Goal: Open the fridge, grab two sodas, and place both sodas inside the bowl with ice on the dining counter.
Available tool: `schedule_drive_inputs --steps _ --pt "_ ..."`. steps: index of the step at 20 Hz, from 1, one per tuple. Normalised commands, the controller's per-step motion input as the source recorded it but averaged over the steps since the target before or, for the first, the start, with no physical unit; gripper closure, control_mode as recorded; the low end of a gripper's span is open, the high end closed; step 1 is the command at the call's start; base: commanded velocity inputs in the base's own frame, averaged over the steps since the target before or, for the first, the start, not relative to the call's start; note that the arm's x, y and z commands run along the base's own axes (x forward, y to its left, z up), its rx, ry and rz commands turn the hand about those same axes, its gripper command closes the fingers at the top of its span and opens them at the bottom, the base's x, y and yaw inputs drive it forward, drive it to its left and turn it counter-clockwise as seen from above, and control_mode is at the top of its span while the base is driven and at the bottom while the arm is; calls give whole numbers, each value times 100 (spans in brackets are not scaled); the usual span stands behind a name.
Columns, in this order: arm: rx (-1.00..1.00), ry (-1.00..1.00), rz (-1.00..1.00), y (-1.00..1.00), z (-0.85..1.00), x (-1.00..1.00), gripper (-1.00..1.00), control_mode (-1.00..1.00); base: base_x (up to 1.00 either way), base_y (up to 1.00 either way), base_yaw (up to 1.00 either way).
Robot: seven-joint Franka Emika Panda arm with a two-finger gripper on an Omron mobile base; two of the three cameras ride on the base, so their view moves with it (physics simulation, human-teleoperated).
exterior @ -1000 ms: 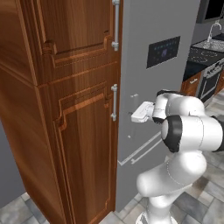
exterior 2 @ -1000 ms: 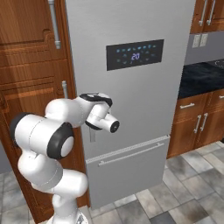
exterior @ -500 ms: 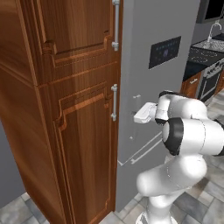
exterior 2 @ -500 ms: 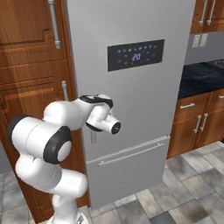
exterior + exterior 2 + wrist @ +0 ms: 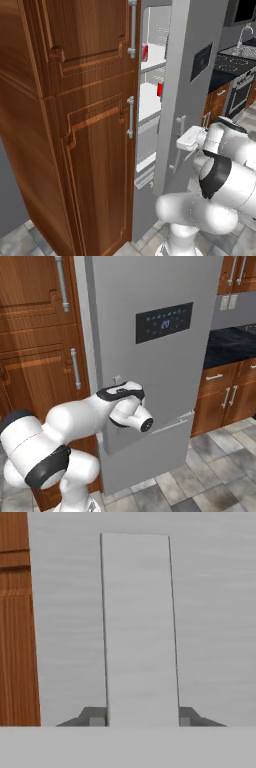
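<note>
Biggest thing I see: the wooden cabinet (image 5: 75, 125), filling the left half of the left base view, w/ two metal bar handles (image 5: 131, 117) along its right edge. In the right base view it sits at left of frame, behind the arm.

Next, the fridge (image 5: 150, 296): its grey door takes up the centre of the right base view, black display panel (image 5: 164, 322) in the upper middle. In the left base view the door (image 5: 172, 90) stands swung out partway, edge-on at centre frame, and I can see into the white shelved interior (image 5: 150, 100) between door and cabinet.

Right of the fridge in the right base view: dark tabletop (image 5: 230, 343) over brown drawers. Stove (image 5: 242, 92) and sink tap at far right of the left base view. Grey tiled floor (image 5: 220, 476) along the bottom.

My arm comes across the lower part of both base views. Gripper (image 5: 142, 717) is pinching the fridge handle (image 5: 140, 627): hand view shows the pale vertical bar running up the middle w/ a dark finger tip tight on each side at the bottom.

Smallest: the sodas. One red can (image 5: 145, 52) on an upper shelf, upper centre of the left base view; second (image 5: 160, 89) one shelf down, just beside the door edge. Both partly hidden.
</note>
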Motion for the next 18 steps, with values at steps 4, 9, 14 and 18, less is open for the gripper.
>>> schedule_drive_inputs --steps 4,9,14,18 --pt "4 0 -8 -88 2 -82 100 -100 0 0 0" --pt "1 3 -4 -62 5 -60 -100 -100 0 0 0" --pt "-2 0 1 -40 40 -31 -100 -100 0 0 0" --pt "-1 -7 1 -39 39 -37 -100 -100 0 0 0"
